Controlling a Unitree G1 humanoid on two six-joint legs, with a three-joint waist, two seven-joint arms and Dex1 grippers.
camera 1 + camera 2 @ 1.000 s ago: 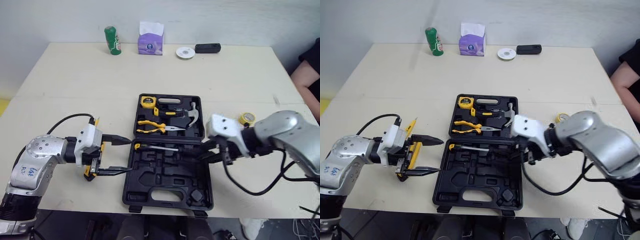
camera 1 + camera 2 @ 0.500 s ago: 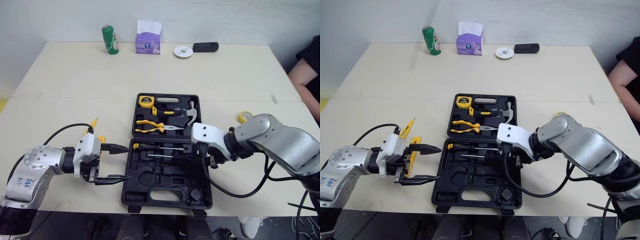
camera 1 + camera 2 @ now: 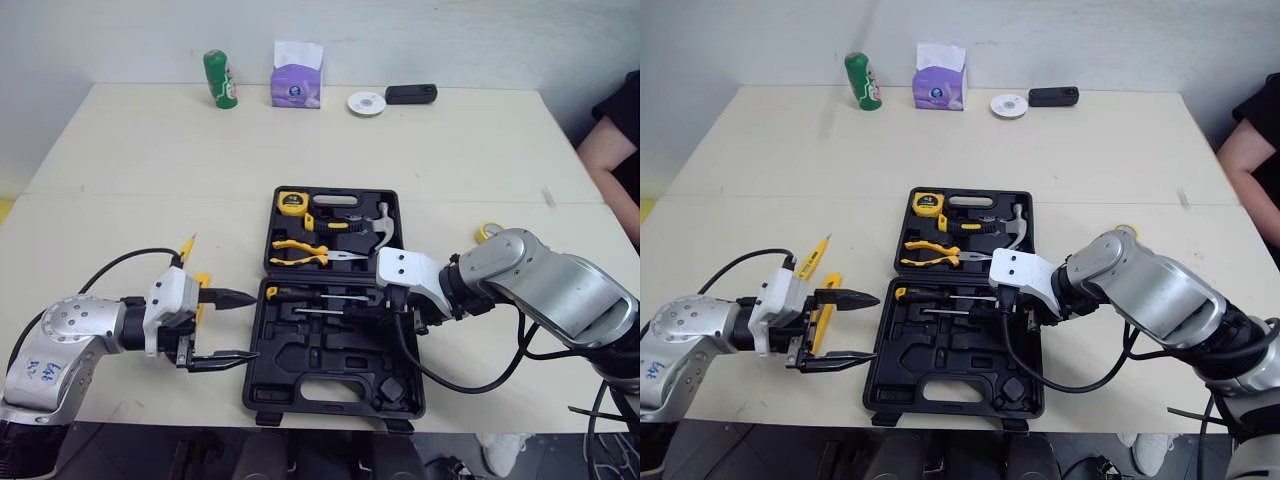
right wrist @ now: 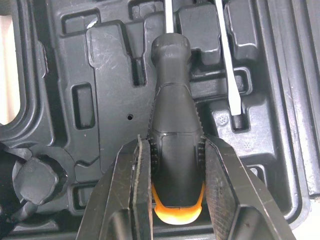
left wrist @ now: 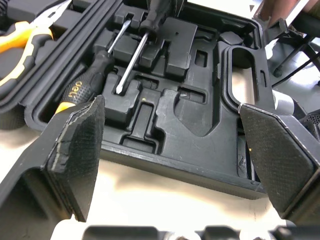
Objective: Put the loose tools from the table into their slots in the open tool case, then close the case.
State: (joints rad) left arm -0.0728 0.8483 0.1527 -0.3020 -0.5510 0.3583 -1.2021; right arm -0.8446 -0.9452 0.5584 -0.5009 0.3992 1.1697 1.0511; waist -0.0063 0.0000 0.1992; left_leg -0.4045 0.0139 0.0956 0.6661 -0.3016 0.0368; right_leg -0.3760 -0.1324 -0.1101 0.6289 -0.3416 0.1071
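Observation:
The black tool case [image 3: 300, 370] lies open at the table's front centre. Its far half holds a tape measure [image 3: 293, 203], yellow pliers [image 3: 300, 252] and a hammer [image 3: 380, 228]. A screwdriver [image 3: 310, 294] lies in a slot of the near half. My right gripper [image 4: 175, 165] is shut on a second black-handled screwdriver [image 4: 177, 125], held low over the near half beside the first one's shaft [image 4: 227, 60]. My left gripper [image 3: 225, 325] stands open just left of the case, with nothing between its fingers. A yellow test pen [image 3: 815, 250] and a yellow-handled tool [image 3: 823, 310] lie on the table by it.
A yellow tape roll [image 3: 487, 232] sits right of the case, partly behind my right arm. Along the far edge stand a green can [image 3: 221, 79], a tissue box [image 3: 296, 78], a white disc [image 3: 367, 103] and a black device [image 3: 413, 94]. A person's arm [image 3: 615, 150] shows at the right.
My right gripper has moved left from the case's right edge over its near half, bringing the second screwdriver down beside the first. The left gripper has stayed open in place.

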